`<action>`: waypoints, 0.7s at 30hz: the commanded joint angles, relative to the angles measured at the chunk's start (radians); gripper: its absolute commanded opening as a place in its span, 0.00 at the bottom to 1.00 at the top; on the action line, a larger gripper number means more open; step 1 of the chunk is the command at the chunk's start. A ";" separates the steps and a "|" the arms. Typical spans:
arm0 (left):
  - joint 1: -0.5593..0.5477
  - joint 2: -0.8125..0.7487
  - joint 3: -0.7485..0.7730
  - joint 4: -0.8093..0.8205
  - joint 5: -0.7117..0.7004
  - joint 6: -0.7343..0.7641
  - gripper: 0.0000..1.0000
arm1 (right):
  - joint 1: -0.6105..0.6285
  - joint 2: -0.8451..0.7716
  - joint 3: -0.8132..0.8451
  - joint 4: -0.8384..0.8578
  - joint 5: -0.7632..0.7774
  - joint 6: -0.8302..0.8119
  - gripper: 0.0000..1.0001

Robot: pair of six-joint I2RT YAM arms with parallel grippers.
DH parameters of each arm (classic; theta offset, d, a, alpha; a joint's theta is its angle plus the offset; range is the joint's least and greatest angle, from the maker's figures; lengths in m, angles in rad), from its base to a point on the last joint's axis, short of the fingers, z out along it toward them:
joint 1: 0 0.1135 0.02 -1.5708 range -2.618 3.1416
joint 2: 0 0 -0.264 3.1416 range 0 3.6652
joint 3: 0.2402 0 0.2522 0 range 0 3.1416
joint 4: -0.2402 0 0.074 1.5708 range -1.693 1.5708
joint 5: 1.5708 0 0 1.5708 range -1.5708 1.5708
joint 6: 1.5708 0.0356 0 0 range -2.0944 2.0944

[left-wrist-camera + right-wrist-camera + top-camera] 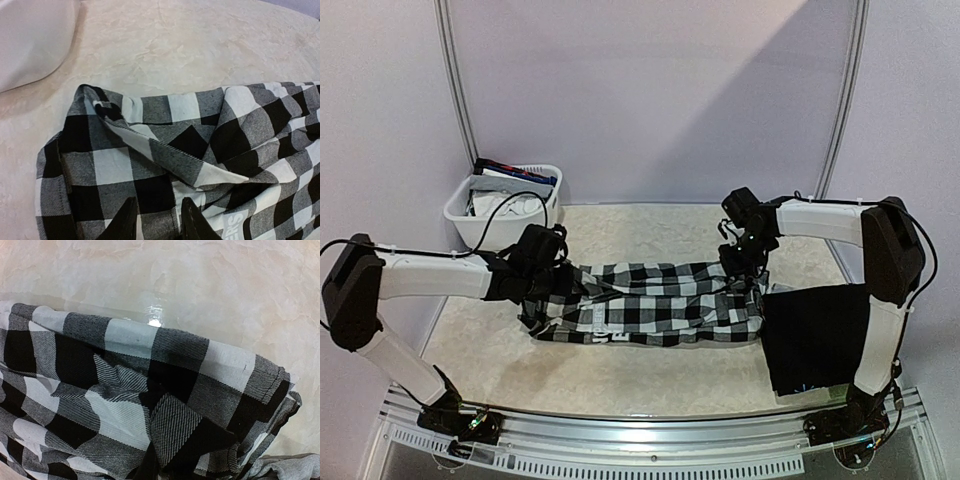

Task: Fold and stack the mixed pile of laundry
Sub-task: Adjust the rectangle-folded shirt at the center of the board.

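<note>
The black-and-white checkered shirt (pixel 650 300) lies in a long, rumpled band across the middle of the table. My left gripper (pixel 548 268) hangs over the shirt's left end. In the left wrist view its gripper (pixel 159 200) is open, the two dark fingers apart just above the checkered cloth (pixel 165 150) with nothing pinched. My right gripper (pixel 745 268) is at the shirt's right end. In the right wrist view its fingers are hidden under the checkered cloth (pixel 125 390), whose folds bunch toward the bottom centre, so it is shut on the fabric.
A folded black garment (pixel 815 335) lies flat at the right, next to the shirt's end. A white plastic basket (pixel 505 205) holding more clothes stands at the back left, and its side (pixel 30 40) shows in the left wrist view. A grey cloth edge (pixel 295 467) shows low right.
</note>
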 commanded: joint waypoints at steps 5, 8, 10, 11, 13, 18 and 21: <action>-0.005 0.150 0.016 0.188 0.168 0.015 0.28 | -0.001 0.036 -0.005 -0.022 0.079 0.020 0.06; -0.005 0.141 0.004 0.205 0.173 0.007 0.28 | -0.001 0.049 -0.007 -0.034 0.100 0.026 0.07; -0.005 0.133 -0.006 0.206 0.151 0.007 0.29 | -0.001 0.055 -0.016 -0.035 0.102 0.028 0.09; -0.005 0.134 -0.007 0.203 0.135 0.007 0.29 | -0.001 0.059 -0.019 -0.035 0.102 0.028 0.11; -0.002 0.139 -0.010 0.196 0.118 0.003 0.28 | -0.003 0.071 -0.021 -0.040 0.108 0.033 0.13; -0.002 0.082 -0.047 0.186 0.063 -0.007 0.29 | -0.003 0.075 -0.018 -0.049 0.130 0.043 0.21; -0.002 0.027 -0.048 0.141 0.011 0.003 0.36 | -0.002 0.052 -0.010 -0.055 0.138 0.044 0.30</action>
